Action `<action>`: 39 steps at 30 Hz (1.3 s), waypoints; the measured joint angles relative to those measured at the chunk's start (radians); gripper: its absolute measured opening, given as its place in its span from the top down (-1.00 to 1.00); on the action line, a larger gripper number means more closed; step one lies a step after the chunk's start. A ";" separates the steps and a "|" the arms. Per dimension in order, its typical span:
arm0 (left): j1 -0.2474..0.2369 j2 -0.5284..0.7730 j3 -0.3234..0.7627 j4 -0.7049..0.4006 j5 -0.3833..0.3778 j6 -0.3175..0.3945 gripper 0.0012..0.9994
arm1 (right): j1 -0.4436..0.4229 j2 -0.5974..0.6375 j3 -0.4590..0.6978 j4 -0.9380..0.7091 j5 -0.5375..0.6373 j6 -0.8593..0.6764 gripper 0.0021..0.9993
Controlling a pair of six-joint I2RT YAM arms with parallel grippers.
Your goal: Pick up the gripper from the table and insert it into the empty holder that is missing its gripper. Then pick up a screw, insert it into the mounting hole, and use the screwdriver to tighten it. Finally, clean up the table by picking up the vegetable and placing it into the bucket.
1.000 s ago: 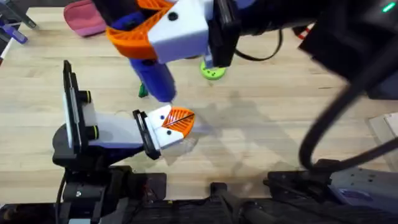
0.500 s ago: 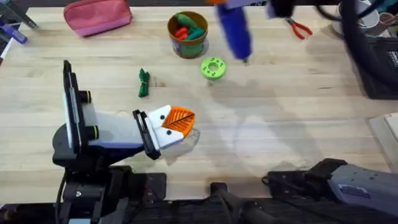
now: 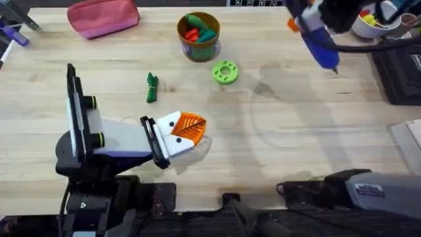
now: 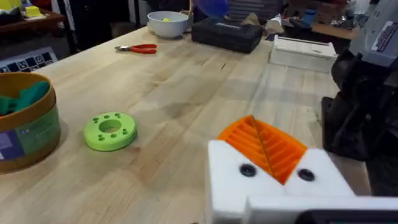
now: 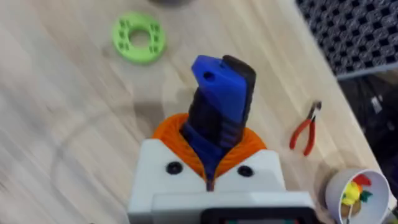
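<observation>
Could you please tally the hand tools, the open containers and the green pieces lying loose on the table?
Hand tools: 2, screwdriver, pliers.
Open containers: 2, bucket, white bowl.
Green pieces on the table: 2, disc, vegetable.
Total: 6.

I'm getting bright, even light from above; the table (image 3: 276, 158) shows only faint soft shadows and no harsh glare. The screwdriver (image 3: 319, 41) smears with motion blur at the overhead's far right. My right wrist view is soft throughout; the left wrist's background looks hazy.
</observation>
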 joint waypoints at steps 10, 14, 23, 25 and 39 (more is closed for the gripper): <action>0.000 0.000 0.000 0.000 0.000 0.000 0.96 | -0.015 0.272 0.000 -0.026 0.206 -0.208 0.99; 0.000 0.000 0.000 0.000 0.000 0.000 0.96 | -0.015 0.382 0.000 -0.015 0.239 -0.260 0.99; 0.000 0.000 0.000 0.000 0.000 0.000 0.96 | 0.018 0.565 0.000 0.039 0.296 -0.298 0.99; 0.000 0.000 0.000 0.000 0.000 0.000 0.96 | 0.028 0.588 0.000 0.047 0.299 -0.302 0.99; 0.000 0.000 0.000 0.000 0.000 0.000 0.96 | 0.053 0.606 0.008 0.048 0.322 -0.308 -0.98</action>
